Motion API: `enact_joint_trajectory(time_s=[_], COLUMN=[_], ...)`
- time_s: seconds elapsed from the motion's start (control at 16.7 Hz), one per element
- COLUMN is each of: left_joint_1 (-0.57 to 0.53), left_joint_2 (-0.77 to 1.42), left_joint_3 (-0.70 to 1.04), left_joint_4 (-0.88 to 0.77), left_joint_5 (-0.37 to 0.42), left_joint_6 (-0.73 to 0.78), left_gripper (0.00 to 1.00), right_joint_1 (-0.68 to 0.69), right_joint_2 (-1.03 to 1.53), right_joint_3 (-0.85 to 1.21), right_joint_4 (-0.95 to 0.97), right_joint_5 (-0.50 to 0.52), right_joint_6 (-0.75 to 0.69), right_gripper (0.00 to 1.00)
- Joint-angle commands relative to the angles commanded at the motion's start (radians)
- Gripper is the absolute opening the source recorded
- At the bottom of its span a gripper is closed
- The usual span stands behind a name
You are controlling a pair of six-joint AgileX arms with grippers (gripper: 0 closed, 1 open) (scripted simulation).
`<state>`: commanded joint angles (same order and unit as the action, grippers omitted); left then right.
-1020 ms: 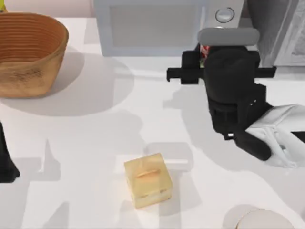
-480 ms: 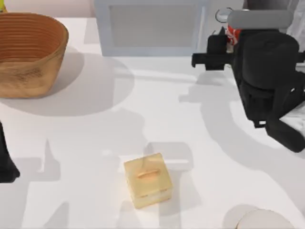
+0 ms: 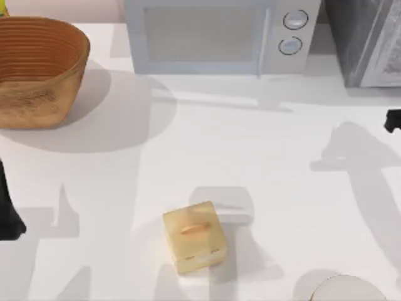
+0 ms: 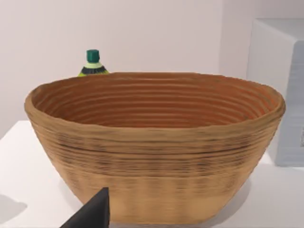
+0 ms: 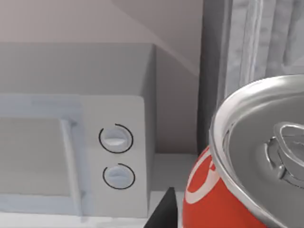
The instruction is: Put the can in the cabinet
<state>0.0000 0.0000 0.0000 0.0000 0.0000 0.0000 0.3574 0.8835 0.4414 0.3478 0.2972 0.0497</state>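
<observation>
The can (image 5: 247,161), red with white lettering and a grey metal top, sits very close in the right wrist view. My right gripper (image 5: 223,216) is shut on it, with one black finger (image 5: 164,213) showing beside its red wall. Behind the can rises the cabinet (image 5: 259,52), dark grey with a pale speckled door. In the top view the cabinet (image 3: 369,44) stands at the far right corner. A black part of my right arm (image 3: 393,120) pokes in at the right edge just in front of it. My left arm (image 3: 7,216) stays parked at the left edge.
A light grey microwave (image 3: 213,37) with two round dials stands at the back, left of the cabinet. A woven basket (image 3: 37,69) fills the back left, with a green-capped bottle (image 4: 93,64) behind it. A tan box (image 3: 194,236) lies front centre and a white plate (image 3: 348,290) front right.
My right arm has carried the can to the right, from in front of the microwave's dials toward the cabinet, and has nearly left the top view. The left arm has not moved.
</observation>
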Motion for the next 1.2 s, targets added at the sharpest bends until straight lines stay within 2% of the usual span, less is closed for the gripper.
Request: enact_joint_trajectory(time_s=[0.24,0.54,0.78,1.2], left_joint_1=[0.000,0.000,0.000,0.000], left_joint_2=[0.000,0.000,0.000,0.000], left_joint_3=[0.000,0.000,0.000,0.000], left_joint_4=[0.000,0.000,0.000,0.000], left_joint_5=[0.000,0.000,0.000,0.000], left_joint_6=[0.000,0.000,0.000,0.000], left_gripper=[1.00,1.00,1.00,1.00], right_joint_1=[-0.135,-0.289,-0.356,-0.352], right_joint_2=[-0.412,-0.777,-0.882,-0.856], right_joint_3=[-0.230,-0.394,-0.441,-0.424], right_joint_4=[-0.161,-0.303,-0.347,-0.357], right_joint_5=[-0.161,-0.265,-0.297,-0.291], right_joint_6=[-0.022,-0.048,-0.050,-0.056], right_gripper=[0.00,0.00,0.00,0.00])
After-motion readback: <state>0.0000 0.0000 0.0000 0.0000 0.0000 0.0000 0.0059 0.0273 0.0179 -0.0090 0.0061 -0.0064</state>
